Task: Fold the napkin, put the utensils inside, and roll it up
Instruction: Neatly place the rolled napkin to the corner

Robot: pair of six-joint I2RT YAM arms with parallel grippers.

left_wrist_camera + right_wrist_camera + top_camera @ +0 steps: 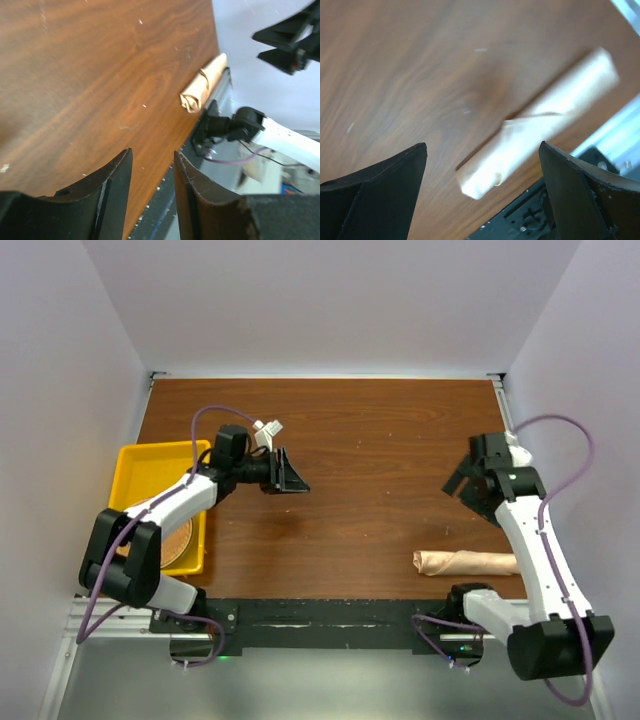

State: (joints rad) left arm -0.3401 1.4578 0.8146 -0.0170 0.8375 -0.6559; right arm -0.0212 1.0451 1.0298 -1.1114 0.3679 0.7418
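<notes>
The peach-orange napkin (466, 562) lies rolled into a tight tube near the table's front edge on the right. It also shows in the left wrist view (202, 85) and in the right wrist view (540, 122). No utensils are visible; they are hidden or out of view. My left gripper (291, 480) hovers above the table's left-centre, jaws open and empty. My right gripper (462, 490) hangs above the table, beyond the roll, open wide and empty.
A yellow tray (140, 465) sits at the left with a round woven mat (178, 540) in it. The table's black front rail (320, 615) runs just in front of the roll. White walls close in the sides and back.
</notes>
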